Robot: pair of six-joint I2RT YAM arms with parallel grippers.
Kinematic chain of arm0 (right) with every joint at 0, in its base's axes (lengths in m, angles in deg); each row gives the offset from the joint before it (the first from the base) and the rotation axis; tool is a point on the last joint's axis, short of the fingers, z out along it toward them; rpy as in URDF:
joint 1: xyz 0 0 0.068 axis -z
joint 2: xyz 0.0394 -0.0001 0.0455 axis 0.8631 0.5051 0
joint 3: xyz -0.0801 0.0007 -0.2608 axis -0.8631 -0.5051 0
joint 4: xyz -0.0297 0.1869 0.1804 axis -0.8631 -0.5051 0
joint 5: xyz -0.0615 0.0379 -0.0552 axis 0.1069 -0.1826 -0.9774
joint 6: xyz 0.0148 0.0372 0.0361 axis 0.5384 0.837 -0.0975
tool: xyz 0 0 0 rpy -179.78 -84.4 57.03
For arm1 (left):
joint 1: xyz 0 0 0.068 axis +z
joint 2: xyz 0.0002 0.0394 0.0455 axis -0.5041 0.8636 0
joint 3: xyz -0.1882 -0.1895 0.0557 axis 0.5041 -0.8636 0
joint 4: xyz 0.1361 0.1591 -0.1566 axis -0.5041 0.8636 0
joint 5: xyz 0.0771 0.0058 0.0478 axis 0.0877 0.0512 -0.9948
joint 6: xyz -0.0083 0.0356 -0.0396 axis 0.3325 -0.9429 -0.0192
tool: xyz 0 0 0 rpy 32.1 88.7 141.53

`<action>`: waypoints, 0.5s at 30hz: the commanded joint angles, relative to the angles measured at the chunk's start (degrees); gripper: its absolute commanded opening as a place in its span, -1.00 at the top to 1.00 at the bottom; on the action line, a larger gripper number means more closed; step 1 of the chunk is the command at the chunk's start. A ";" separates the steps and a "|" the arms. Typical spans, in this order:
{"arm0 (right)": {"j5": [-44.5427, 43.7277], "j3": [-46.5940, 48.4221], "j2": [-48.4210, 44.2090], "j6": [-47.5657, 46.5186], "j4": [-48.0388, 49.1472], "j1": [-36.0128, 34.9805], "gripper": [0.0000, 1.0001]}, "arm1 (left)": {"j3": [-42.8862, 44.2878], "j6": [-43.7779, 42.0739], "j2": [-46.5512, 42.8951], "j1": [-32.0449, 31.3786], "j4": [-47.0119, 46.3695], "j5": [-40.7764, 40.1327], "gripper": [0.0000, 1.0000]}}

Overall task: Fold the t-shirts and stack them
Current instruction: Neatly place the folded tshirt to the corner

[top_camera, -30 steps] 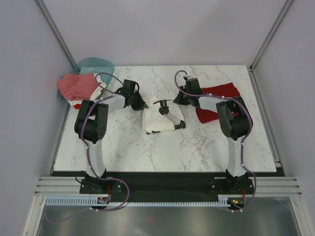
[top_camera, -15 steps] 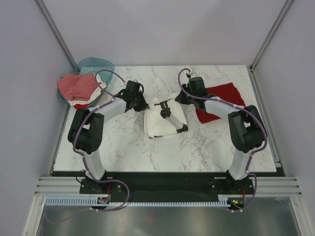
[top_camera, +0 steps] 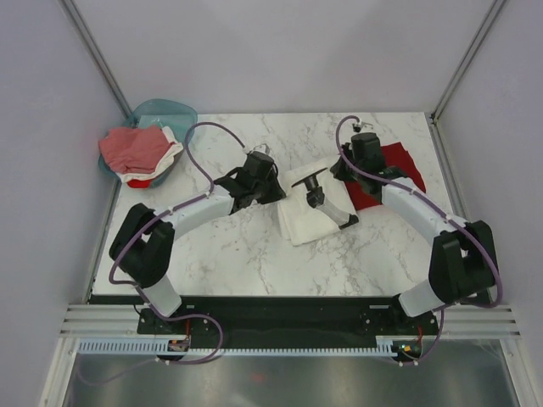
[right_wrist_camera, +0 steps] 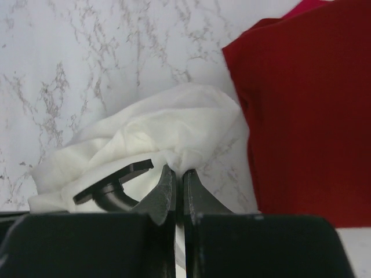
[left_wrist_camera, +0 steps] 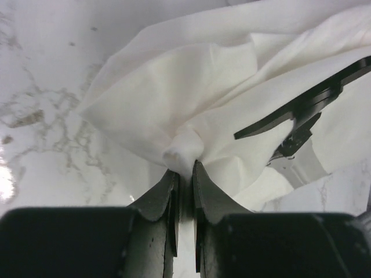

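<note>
Marble table (top_camera: pixel 229 250): white t-shirt (top_camera: pixel 312 222) pinched between left gripper (left_wrist_camera: pixel 185 169) and right gripper (right_wrist_camera: pixel 178 172).

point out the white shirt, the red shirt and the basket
white shirt (top_camera: pixel 304 225), top view, plain lower fold
red shirt (right_wrist_camera: pixel 301 104), right wrist view, middle of cloth
basket (top_camera: pixel 170 110), top view, far wall

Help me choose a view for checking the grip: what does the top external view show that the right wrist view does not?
Only the top external view: the teal basket at the far left corner holding a pinkish-red t-shirt, and the left claw at the left edge of the white t-shirt. Only the right wrist view: the right claw up close, shut on a pinch of white cloth. Both: the white t-shirt, the dark red t-shirt beside it, and the marble table.
</note>
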 commanded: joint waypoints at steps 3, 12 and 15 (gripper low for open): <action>-4.87 -1.06 -9.08 -0.21 -6.47 7.68 1.00 | 6.63 4.70 0.78 -8.80 -2.39 -2.98 0.96; -5.92 3.58 -6.63 0.92 -9.21 19.46 1.00 | 25.53 5.06 16.84 -15.15 -4.49 -5.45 0.96; -6.44 7.02 -3.64 1.36 -9.56 22.55 1.00 | 30.45 4.27 20.81 -16.03 -5.28 -6.86 0.96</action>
